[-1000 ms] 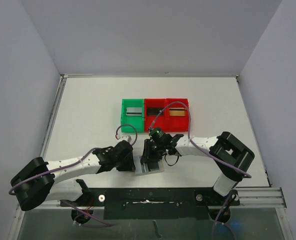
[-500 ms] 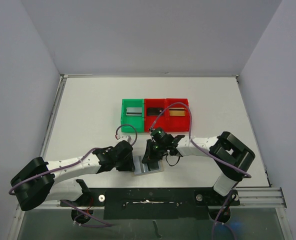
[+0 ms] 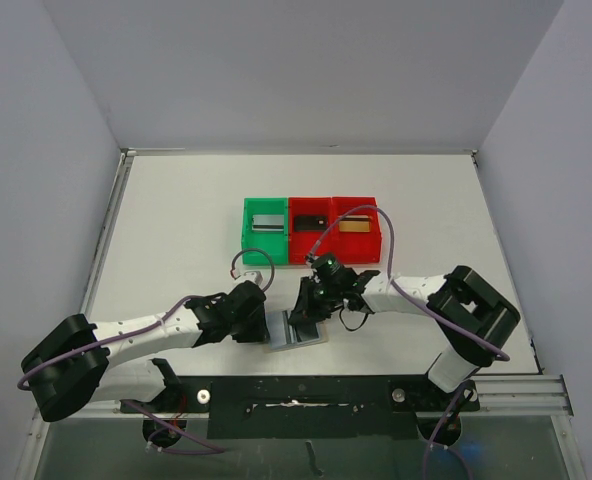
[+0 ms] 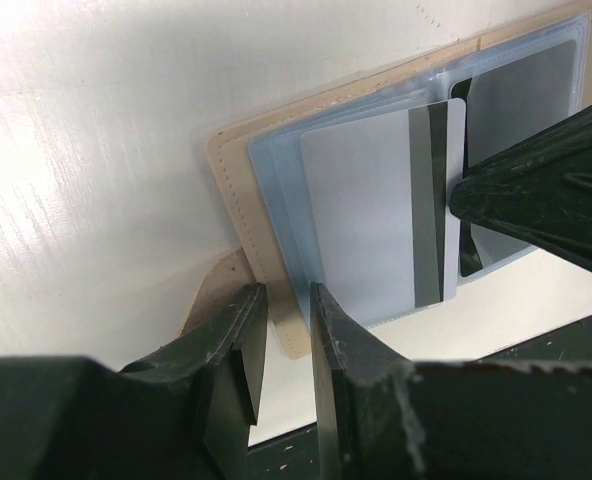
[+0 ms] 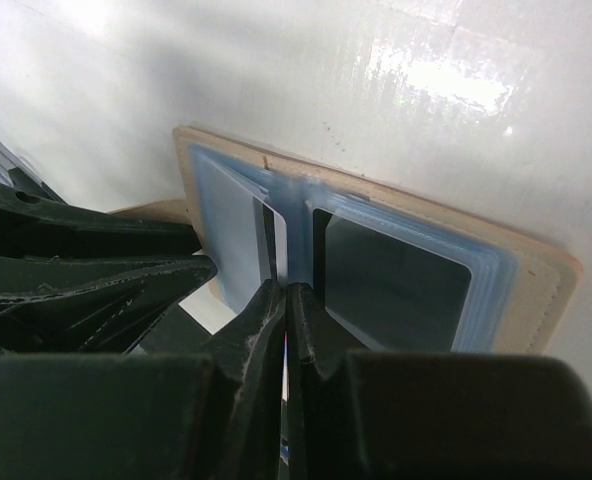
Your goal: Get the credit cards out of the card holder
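Observation:
The card holder (image 3: 298, 332) lies open near the table's front edge, tan outside (image 4: 238, 200) with light-blue pockets (image 5: 226, 225). My left gripper (image 3: 266, 325) is shut on its left edge, which sits between the fingers in the left wrist view (image 4: 286, 320). A silver-grey credit card (image 4: 371, 220) with a dark stripe sticks partly out of a pocket. My right gripper (image 3: 302, 314) is shut on that card's edge (image 5: 276, 240), jaws pressed together (image 5: 288, 300). A dark card (image 5: 396, 285) sits in the other pocket.
A green bin (image 3: 248, 238) and two red bins (image 3: 298, 246) (image 3: 372, 244) stand in a row behind the wallet, each holding a card: silver-grey, black and gold. Purple cables loop over both arms. The table's front rail is just below the wallet.
My right arm has shifted slightly right and toward the front with its gripper still at the wallet. The left arm and the wallet have stayed put.

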### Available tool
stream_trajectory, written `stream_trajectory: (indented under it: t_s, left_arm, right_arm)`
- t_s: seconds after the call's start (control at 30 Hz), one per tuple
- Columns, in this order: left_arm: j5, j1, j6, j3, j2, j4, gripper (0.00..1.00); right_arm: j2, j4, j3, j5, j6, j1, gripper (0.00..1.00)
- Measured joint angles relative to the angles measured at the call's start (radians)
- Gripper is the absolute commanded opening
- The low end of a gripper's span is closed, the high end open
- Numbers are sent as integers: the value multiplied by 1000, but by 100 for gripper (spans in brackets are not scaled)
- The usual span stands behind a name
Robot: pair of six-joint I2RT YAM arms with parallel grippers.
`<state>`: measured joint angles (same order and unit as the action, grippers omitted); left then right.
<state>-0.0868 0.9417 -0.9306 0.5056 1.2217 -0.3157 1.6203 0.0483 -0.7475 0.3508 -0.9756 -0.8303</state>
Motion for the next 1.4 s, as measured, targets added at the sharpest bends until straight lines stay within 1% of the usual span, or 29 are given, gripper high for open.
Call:
stream_trajectory:
  t_s: [0.23,0.47,0.63,1.13,1.23,1.33,1.4]
  left_arm:
    - [-3,0,0,0,0,-2,21]
    - [-7,0,0,0,-5,-6,21]
    - [-20,0,0,-2,-26,-10,21]
    - [-33,0,-1,-4,-69,-13,21]
    - [-32,0,0,-3,-82,-19,22]
    - [-31,0,0,3,-96,-25,23]
    - [-23,0,0,8,-103,-19,26]
  right_arm:
    - [-10,-56,42,75,4,40,0]
    - [-11,-71,47,132,34,71,0]
    - [-11,-72,47,167,61,91,0]
    - [-11,-169,95,281,64,151,1]
    - [-11,-175,101,287,64,157,6]
    - [-11,-174,101,283,64,155,15]
    - [-11,-161,100,260,68,145,19]
